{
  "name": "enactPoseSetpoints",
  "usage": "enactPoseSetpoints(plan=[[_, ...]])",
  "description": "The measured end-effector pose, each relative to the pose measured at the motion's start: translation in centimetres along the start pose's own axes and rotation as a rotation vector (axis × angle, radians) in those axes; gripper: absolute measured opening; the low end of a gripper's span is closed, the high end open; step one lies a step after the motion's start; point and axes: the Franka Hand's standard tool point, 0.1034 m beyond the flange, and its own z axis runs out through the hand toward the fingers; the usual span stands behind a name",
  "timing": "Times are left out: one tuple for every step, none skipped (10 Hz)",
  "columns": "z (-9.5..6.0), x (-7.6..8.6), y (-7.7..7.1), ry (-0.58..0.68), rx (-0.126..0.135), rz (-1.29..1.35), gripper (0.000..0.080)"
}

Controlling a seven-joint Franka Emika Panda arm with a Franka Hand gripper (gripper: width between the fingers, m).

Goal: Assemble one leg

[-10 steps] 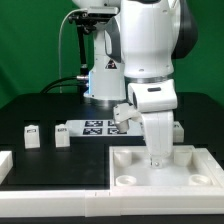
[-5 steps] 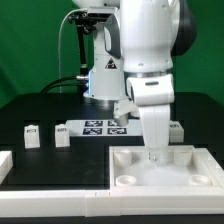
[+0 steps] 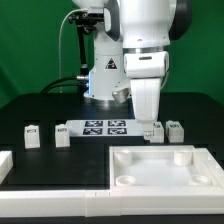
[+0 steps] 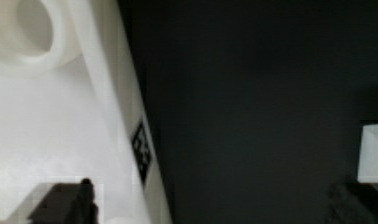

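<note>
The hand [image 3: 150, 122] is hanging low over the black table [image 3: 30, 108], just behind the big white slab [image 3: 150, 172]. Its two fingers [image 4: 65, 203] are standing wide apart and are holding nothing. The leg [image 3: 158, 131] is standing on the table right by the hand's tip, toward the exterior view's right. A second leg [image 3: 177, 128] is standing just beside it.
</note>
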Motion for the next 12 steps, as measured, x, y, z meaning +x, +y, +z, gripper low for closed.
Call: enactPoseSetpoints(plan=[[0.0,0.0,0.0,0.000,0.001,0.077,0.0649],[0.0,0.1,0.0,0.002,0.002,0.174,0.0649],[0.0,0.1,0.0,0.004,0.004,0.287,0.0649],[0.1,0.0,-0.1,0.006,0.007,0.396,0.0649],[0.0,-0.2,-0.6,0.020,0.007,0.600,0.0649],[0.0,0.0,-1.5,0.024,0.015,0.783,0.0649],[0.0,0.5,-2.0,0.022,0.022,0.899,0.0649],[0.1,1.1,-2.4,0.021,0.030,0.997,0.0649],[0.1,1.7,-3.1,0.022,0.037,1.137,0.0649],[0.2,2.5,-3.9,0.021,0.046,1.244,0.0649],[0.4,3.4,-4.7,0.020,0.056,1.339,0.0649],[0.6,4.3,-5.4,0.016,0.063,1.351,0.0649]])
